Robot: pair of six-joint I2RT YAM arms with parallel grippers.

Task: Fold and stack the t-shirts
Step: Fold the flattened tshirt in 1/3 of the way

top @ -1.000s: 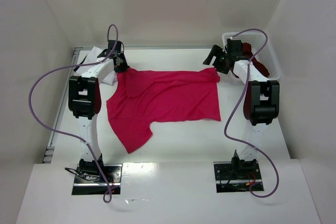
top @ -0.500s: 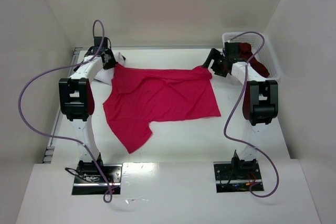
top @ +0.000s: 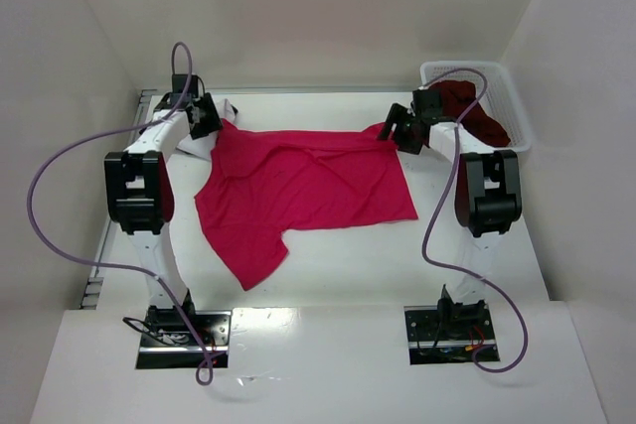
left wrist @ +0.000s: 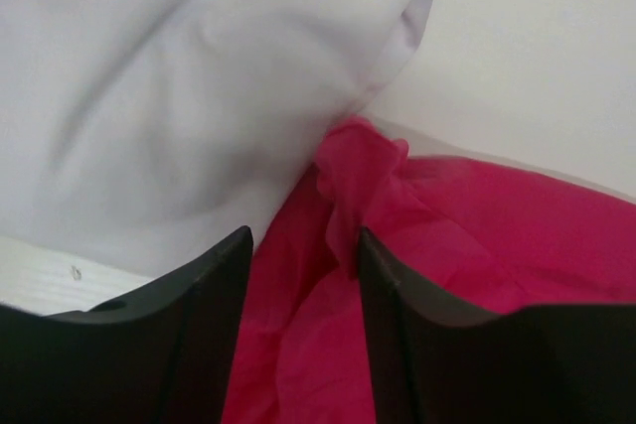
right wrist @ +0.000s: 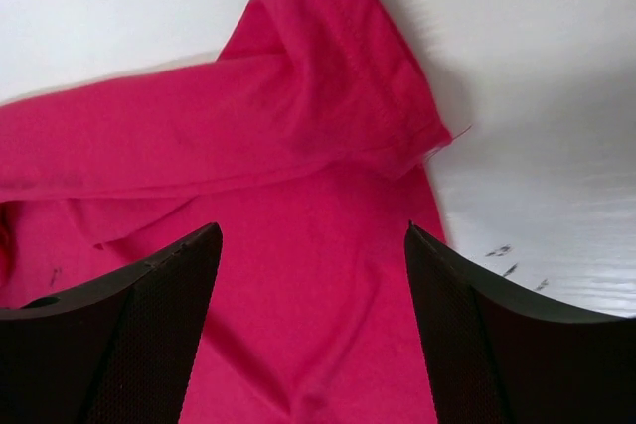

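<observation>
A bright crimson-red t-shirt (top: 308, 186) lies spread out in the middle of the table, one sleeve pointing toward the near edge. My left gripper (top: 206, 116) is at its far left corner. In the left wrist view its jaws stand apart (left wrist: 303, 245), with red cloth (left wrist: 477, 215) lying loose between them and a small fold touching the right finger. A white t-shirt (left wrist: 179, 76) lies crumpled just beyond it (top: 199, 143). My right gripper (top: 393, 133) hovers wide open (right wrist: 311, 235) over the red shirt's far right corner (right wrist: 298, 146). A dark maroon t-shirt (top: 469, 104) sits in the basket.
The white lattice basket (top: 509, 106) stands at the far right corner against the wall. White walls close in the table on three sides. Purple cables loop off both arms. Bare tabletop (right wrist: 556, 186) shows to the right of the red shirt's hem.
My left gripper carried the shirt's far left corner outward, then opened and let it go. My right gripper came down and left over the far right corner, its jaws narrowing slightly.
</observation>
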